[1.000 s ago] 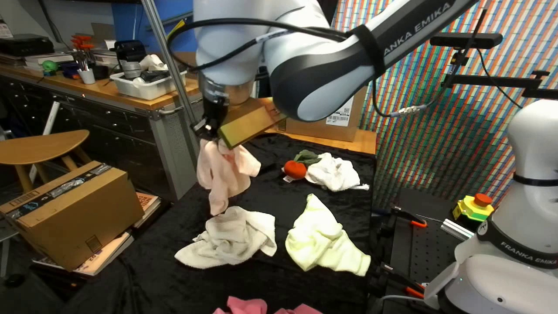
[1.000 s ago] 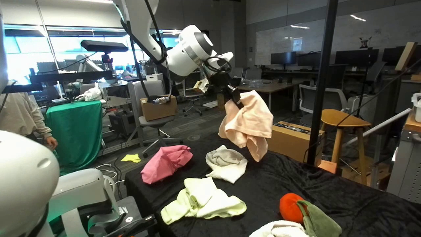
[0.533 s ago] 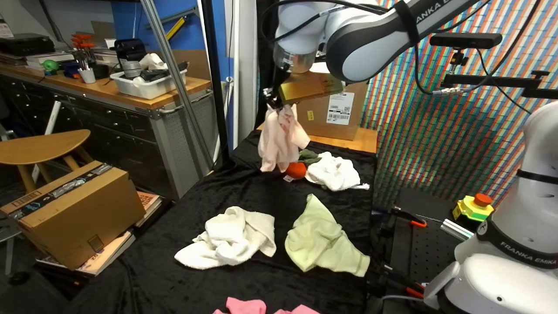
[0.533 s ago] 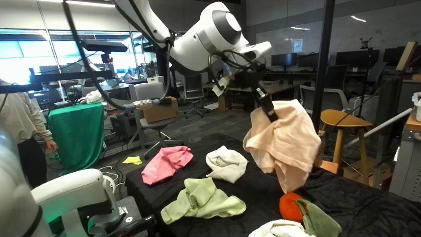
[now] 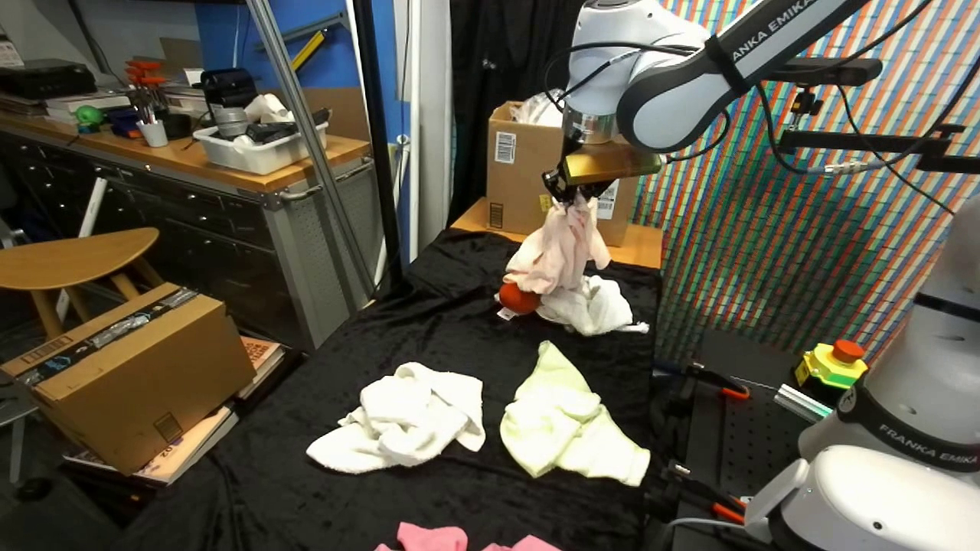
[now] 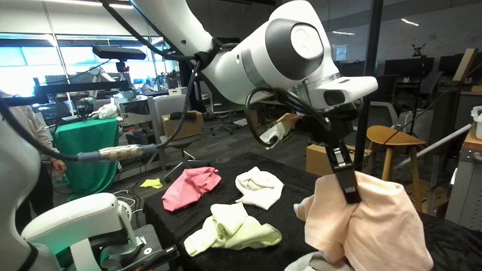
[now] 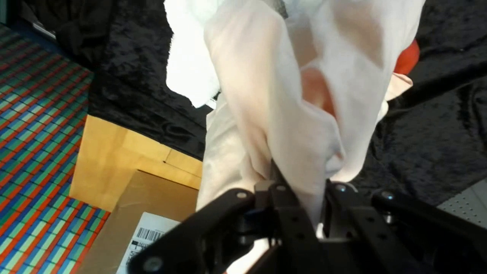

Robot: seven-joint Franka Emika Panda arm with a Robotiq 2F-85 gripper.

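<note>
Peach cloth [image 5: 557, 249] pinched in my jaws, hanging over black-draped tabletop [image 5: 429, 310]. In an exterior view: red ball [image 5: 518, 300] at cloth's 7 o'clock, white towel [image 5: 599, 310] at its 5 o'clock.

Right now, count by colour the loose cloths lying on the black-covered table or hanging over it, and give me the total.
White cloths: 2
Pale green cloth: 1
Pink cloth: 1
Peach cloth: 1
Total: 5
</note>
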